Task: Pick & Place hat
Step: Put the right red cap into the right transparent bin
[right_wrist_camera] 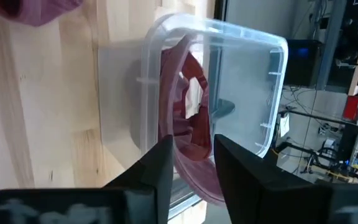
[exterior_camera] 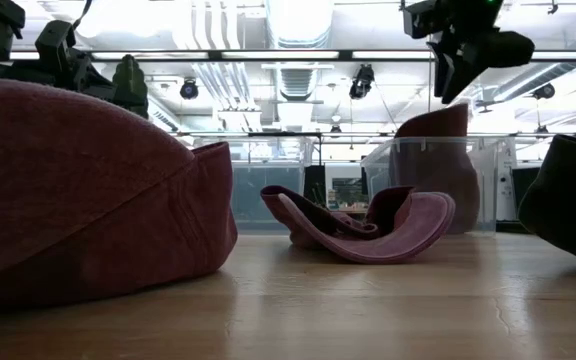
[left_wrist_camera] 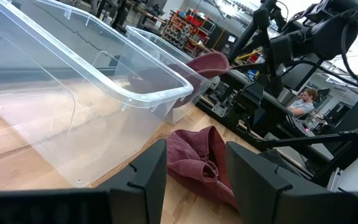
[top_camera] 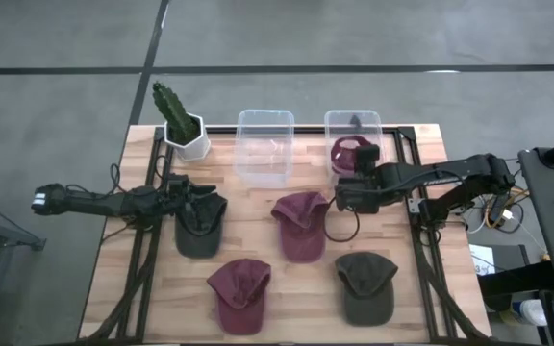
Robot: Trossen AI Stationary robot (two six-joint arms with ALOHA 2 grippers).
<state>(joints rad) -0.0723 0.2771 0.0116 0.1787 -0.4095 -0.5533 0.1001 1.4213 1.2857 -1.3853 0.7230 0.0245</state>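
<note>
Several caps lie on the wooden table. A maroon hat sits in the right clear bin, with its brim above the rim. Another maroon hat lies mid-table, and a third lies near the front. One dark green hat lies below my left gripper, which is open and raised. My right gripper is open and hangs above the right bin's near side.
An empty clear bin stands left of the filled one. A potted cactus stands at the far left corner. A second dark green hat lies at the front right. Bare wood lies between the hats.
</note>
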